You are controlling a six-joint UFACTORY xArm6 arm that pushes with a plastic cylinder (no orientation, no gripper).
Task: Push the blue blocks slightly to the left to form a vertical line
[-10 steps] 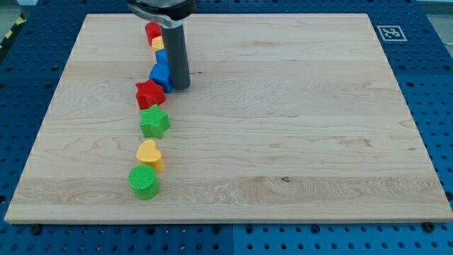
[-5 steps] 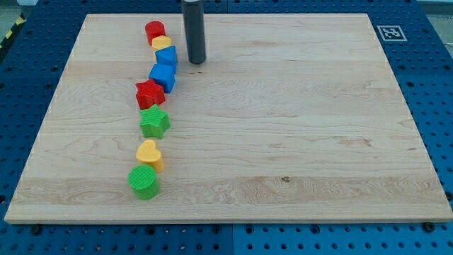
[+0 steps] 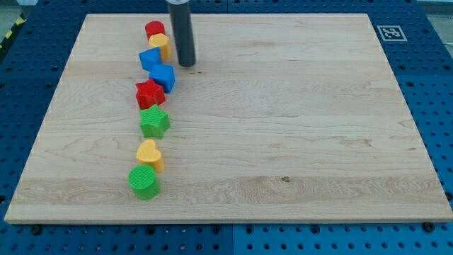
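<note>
Wooden table [image 3: 297, 127] sits on a blue pegboard base [image 3: 432, 85], with a little black-and-white marker tag [image 3: 388, 32] stuck in its top right corner. Down the view's left side there's a loose column of bits: red block [image 3: 153, 30] at the top, yellow block [image 3: 161, 44] touching it just below, then lower down a red star [image 3: 149, 93], green star [image 3: 155, 122], yellow heart [image 3: 150, 154] and green cylinder [image 3: 144, 182] at the bottom.

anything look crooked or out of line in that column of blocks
Yes: the two blue blocks don't stack straight. The upper blue block sits left of the lower blue block, so the column zigzags there. My tip stands just right of them.
</note>
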